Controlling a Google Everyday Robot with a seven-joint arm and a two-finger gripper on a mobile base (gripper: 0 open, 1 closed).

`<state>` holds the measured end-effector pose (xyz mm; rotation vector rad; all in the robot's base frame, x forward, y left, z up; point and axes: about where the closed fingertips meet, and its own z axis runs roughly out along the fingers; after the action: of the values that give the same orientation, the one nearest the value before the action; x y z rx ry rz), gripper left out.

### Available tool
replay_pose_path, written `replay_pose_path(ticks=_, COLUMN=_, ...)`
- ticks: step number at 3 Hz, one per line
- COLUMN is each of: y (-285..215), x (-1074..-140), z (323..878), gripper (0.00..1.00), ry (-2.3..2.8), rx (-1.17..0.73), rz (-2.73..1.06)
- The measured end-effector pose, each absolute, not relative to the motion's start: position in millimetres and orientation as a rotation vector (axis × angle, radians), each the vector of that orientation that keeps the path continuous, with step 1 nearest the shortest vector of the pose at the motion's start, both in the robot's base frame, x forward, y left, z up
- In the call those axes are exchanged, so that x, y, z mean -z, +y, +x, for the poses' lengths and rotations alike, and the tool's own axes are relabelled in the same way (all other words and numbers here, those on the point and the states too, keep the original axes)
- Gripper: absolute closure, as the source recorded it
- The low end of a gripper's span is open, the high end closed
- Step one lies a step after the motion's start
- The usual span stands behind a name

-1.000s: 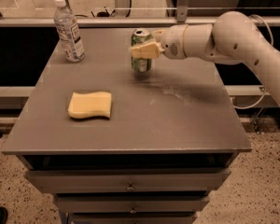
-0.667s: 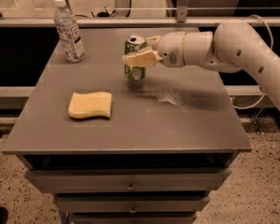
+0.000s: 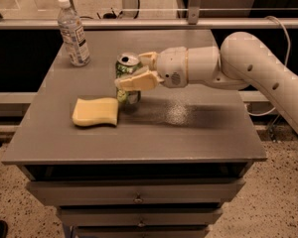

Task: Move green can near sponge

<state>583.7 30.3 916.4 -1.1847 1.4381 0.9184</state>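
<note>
The green can (image 3: 127,67), silver top up, is upright right next to the right end of the pale-yellow sponge (image 3: 95,111), which lies flat on the grey table (image 3: 188,133). My gripper (image 3: 137,71) comes in from the right on the white arm and is opening around the green can, one finger in front of it and one behind. The can's base is at the table surface; I cannot tell if it touches.
A clear plastic water bottle (image 3: 73,32) stands at the table's back left corner. The table has drawers under its front edge. A rail runs behind the table.
My gripper has carried the green can left and toward the front, from the back middle of the table to just beside the sponge. The sponge and bottle have not moved.
</note>
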Motion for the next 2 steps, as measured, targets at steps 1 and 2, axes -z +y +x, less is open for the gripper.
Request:
replay_pose_path(ticks=1, y=42, x=-902, z=565, gripper=0.51, ry=1.443, rx=-0.906, rz=-1.266)
replay_pose_path(ticks=2, y=44, x=-892, z=553, gripper=0.28, ry=1.461, rx=-0.89, rz=-1.311)
